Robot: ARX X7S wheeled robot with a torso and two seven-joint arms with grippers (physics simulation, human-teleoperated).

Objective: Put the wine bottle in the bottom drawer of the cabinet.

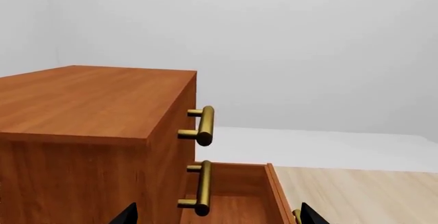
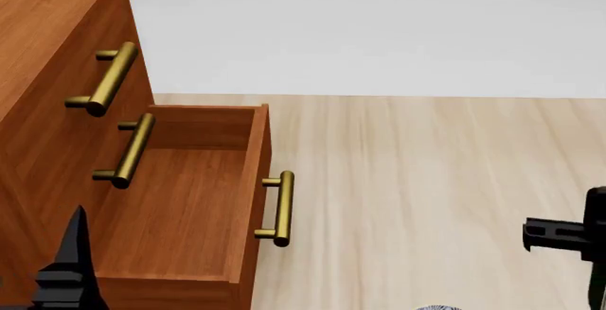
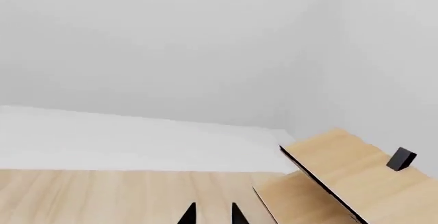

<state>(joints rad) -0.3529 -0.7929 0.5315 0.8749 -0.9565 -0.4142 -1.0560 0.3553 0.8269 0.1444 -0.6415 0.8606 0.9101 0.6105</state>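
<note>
The cabinet point(image 2: 47, 76) stands at the left, reddish-brown wood with brass bar handles. Its bottom drawer point(image 2: 180, 211) is pulled out and nothing lies inside; its handle point(image 2: 279, 208) faces the floor side. The left wrist view shows the cabinet point(image 1: 89, 101) and the same drawer point(image 1: 239, 198) from beside it. My left gripper point(image 1: 219, 218) hangs open, fingertips wide apart, near the drawer's near corner point(image 2: 67, 274). My right gripper point(image 3: 213, 215) is over bare floor at the right point(image 2: 558, 233), fingertips close together, holding the wine bottle. The wine bottle is partly in view at the right edge of the head view.
Pale wood floor point(image 2: 426, 182) spreads to the right of the drawer up to a white wall. A light-wood rack point(image 3: 342, 178) with a black edge and a small black block point(image 3: 401, 159) stands off to one side in the right wrist view.
</note>
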